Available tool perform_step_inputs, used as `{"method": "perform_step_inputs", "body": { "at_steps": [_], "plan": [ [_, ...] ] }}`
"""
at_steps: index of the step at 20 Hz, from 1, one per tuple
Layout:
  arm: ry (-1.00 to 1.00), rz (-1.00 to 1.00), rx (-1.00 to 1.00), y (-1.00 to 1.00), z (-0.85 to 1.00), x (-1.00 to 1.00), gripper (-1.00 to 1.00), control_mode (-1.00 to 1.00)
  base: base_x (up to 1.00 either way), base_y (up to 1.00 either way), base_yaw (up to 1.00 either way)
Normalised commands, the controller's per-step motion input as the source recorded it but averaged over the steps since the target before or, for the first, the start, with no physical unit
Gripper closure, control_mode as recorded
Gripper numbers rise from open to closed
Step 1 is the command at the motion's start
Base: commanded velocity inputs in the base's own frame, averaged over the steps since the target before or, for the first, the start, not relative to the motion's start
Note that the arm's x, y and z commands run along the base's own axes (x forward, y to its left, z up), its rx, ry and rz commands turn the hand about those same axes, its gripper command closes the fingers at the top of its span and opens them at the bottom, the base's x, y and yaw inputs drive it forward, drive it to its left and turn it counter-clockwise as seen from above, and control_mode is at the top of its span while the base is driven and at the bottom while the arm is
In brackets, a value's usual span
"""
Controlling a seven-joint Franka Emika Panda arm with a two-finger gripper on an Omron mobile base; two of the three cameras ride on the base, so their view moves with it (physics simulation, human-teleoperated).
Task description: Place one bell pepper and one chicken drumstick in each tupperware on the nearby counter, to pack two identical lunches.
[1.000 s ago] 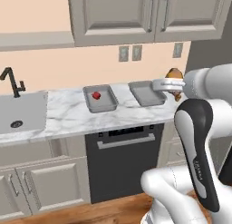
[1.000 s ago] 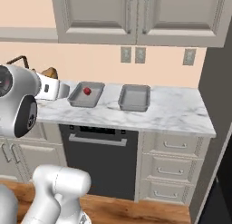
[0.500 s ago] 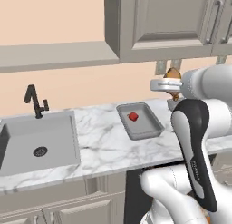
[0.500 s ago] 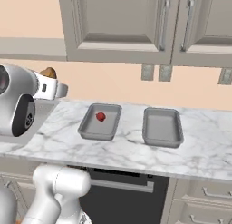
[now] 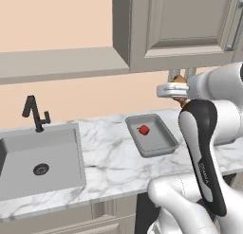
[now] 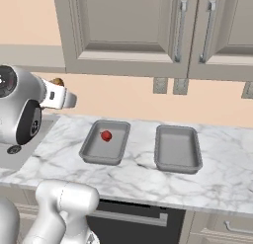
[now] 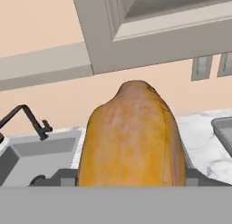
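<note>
The gripper (image 7: 131, 184) pinches a golden drumstick (image 7: 132, 137), held up above the counter (image 6: 148, 176). A red pepper (image 6: 105, 136) lies in the left tray (image 6: 94, 154); the right tray (image 6: 178, 164) sits just beside it

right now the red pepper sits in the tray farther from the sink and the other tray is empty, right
Not quite. The bell pepper sits in the tupperware nearer the sink, not the farther one. The other tupperware is indeed empty. The right base view shows both trays side by side.
</note>
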Motion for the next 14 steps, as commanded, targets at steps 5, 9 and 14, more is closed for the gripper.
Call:
{"method": "perform_step_inputs", "body": {
  "at_steps": [5,9,14],
  "plan": [
    [0.21,0.00,-0.09,-0.12,-0.53,-0.11,1.00,-1.00,0.00,0.00,0.00],
    [0.18,0.00,-0.06,-0.42,-0.72,0.03,1.00,-1.00,0.00,0.00,0.00],
    [0.17,0.00,-0.04,-0.45,-0.81,0.25,1.00,-1.00,0.00,0.00,0.00]
  ]
}}
